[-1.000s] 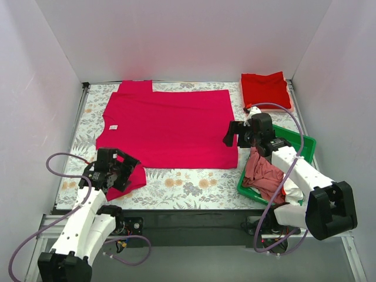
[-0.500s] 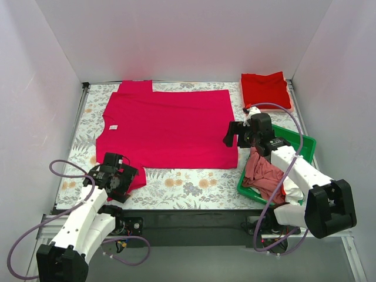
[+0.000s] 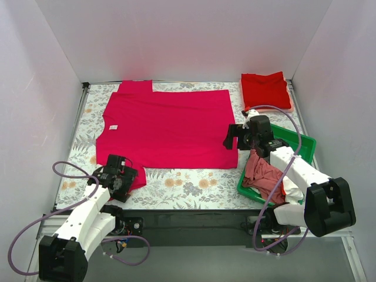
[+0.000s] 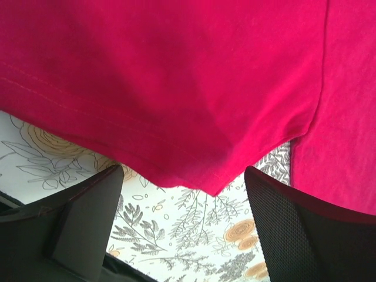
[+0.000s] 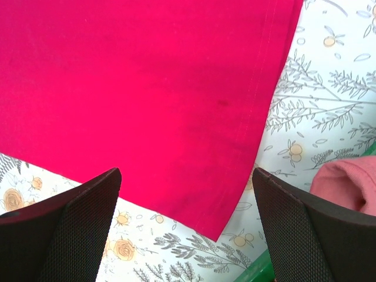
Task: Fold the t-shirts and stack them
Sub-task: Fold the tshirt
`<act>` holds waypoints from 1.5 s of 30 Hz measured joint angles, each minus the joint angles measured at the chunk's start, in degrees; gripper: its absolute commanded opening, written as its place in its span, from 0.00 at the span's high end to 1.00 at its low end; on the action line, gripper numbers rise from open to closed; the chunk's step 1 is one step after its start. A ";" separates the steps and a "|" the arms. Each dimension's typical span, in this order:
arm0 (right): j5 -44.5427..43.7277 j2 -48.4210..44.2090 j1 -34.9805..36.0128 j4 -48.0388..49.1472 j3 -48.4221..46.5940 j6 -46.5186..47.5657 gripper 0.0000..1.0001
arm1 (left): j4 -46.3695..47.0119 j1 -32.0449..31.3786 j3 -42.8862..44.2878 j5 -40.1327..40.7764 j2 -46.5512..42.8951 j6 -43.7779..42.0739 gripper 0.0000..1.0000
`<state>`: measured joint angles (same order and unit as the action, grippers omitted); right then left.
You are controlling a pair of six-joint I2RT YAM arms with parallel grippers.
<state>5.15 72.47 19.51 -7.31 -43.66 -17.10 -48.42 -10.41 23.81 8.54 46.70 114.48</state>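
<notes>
A magenta-crimson t-shirt (image 3: 167, 126) lies spread flat on the floral table. My left gripper (image 3: 120, 176) is open and hovers over its near-left sleeve corner (image 4: 214, 191), with the sleeve tip between the fingers. My right gripper (image 3: 232, 136) is open over the shirt's near-right hem corner (image 5: 217, 232). A folded brighter red t-shirt (image 3: 265, 89) lies at the back right. A dusty-pink t-shirt (image 3: 263, 175) and a white one are heaped in the green tray (image 3: 302, 144); the pink cloth also shows in the right wrist view (image 5: 346, 185).
The floral tablecloth (image 3: 188, 185) shows along the near edge. The green tray's corner (image 5: 261, 273) is just right of my right gripper. White walls close in the back and both sides.
My left gripper has moved nearer, down to the sleeve corner. The right gripper has barely moved. The shirts lie as before.
</notes>
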 measured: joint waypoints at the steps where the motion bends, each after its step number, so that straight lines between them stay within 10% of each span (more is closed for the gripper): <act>1: 0.02 0.00 0.00 0.02 0.37 0.09 0.02 | 0.20 -0.07 0.00 0.68 0.11 0.09 0.18; 7: 1.14 -0.09 0.00 -0.02 1.51 0.85 0.02 | 0.87 -0.24 0.61 4.76 2.43 0.46 0.25; 18: 1.95 -1.60 4.02 -1.33 3.96 2.78 0.03 | 1.51 -0.20 0.39 10.56 5.95 0.13 1.00; 45: -10.05 14.27 11.06 -12.46 -2.29 7.91 0.52 | -1.70 -0.20 3.34 13.55 4.31 -0.02 1.00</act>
<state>-4.91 86.74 30.57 -19.77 -45.95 -9.19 -50.13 -10.61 27.16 22.09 51.00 114.45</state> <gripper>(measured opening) 0.530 0.025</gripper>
